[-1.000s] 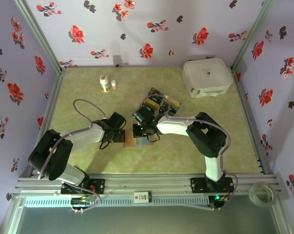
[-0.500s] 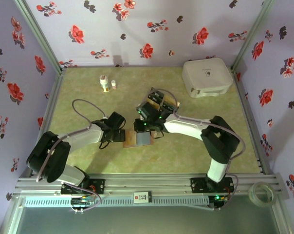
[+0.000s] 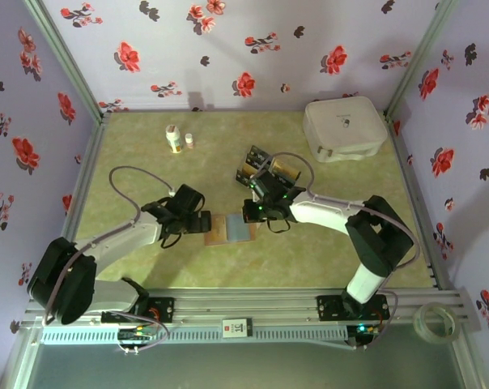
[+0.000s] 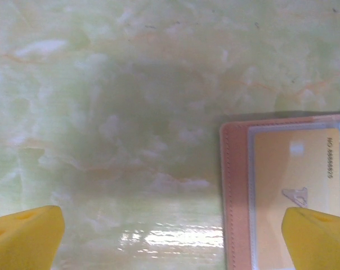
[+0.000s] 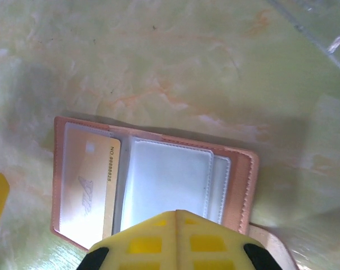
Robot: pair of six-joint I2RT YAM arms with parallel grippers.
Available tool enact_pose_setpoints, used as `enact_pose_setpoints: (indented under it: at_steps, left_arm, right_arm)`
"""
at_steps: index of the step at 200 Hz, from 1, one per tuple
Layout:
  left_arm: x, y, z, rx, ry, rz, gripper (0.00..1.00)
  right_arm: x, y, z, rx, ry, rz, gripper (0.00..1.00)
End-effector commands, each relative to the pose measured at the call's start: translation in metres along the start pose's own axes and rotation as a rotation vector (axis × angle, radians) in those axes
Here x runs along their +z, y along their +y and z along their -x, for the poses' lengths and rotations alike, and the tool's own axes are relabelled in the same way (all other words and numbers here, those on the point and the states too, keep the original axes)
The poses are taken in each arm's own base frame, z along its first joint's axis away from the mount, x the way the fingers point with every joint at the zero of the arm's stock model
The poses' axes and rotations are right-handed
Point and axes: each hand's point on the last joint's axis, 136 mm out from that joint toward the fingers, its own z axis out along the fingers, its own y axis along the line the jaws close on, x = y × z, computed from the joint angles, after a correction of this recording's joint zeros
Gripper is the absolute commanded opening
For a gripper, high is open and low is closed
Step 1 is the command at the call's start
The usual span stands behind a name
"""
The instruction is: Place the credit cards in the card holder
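The card holder [image 3: 231, 228] lies open and flat on the table between the two grippers. In the right wrist view the card holder [image 5: 237, 185] shows a gold credit card [image 5: 94, 188] tucked in its left clear sleeve, and the sleeves to the right [image 5: 167, 188] hold nothing. My right gripper [image 5: 177, 216] is shut with nothing in it, hovering over the holder's right edge. My left gripper [image 4: 170, 242] is open, its yellow fingertips [image 4: 23, 236] wide apart, one above bare table, the other over the holder's left edge [image 4: 237, 191]. More credit cards [image 3: 265, 168], black and gold, stand in a clear tray.
The clear tray [image 3: 283, 168] sits just behind my right gripper [image 3: 254, 212]; its corner [image 5: 322, 28] shows in the right wrist view. A white rounded case [image 3: 344, 128] is at the back right. Two small bottles [image 3: 174, 138] stand at the back left.
My right gripper has drawn back to the right across the holder, uncovering its grey-blue inside. The right elbow has swung right. The left arm has shifted slightly and stays open.
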Motion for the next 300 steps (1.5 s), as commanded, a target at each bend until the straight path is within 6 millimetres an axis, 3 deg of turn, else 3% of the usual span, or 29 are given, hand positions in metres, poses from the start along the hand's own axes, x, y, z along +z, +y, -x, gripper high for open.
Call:
enact_pose_setpoints:
  at_steps: [1,67,117,172,300]
  left_arm:
    - [0.000,-0.016,-0.001,-0.008,0.014,-0.026,1.00]
    - [0.003,-0.041,-0.007,0.024,0.012,-0.065,1.00]
    - [0.007,-0.053,-0.008,0.049,0.011,-0.077,1.00]
    - [0.011,-0.060,-0.010,0.066,0.009,-0.085,1.00]
    - [0.019,-0.074,-0.025,0.080,-0.018,-0.139,1.00]
  right_arm:
    - [0.011,0.002,-0.003,-0.007,0.017,0.031,0.01]
    - [0.029,-0.012,-0.006,0.024,0.025,0.012,0.00]
    - [0.038,-0.007,-0.010,0.060,0.035,0.061,0.00]
    - [0.043,0.003,-0.012,0.080,0.042,0.103,0.00]
    - [0.048,0.002,-0.016,0.093,0.048,0.099,0.00]
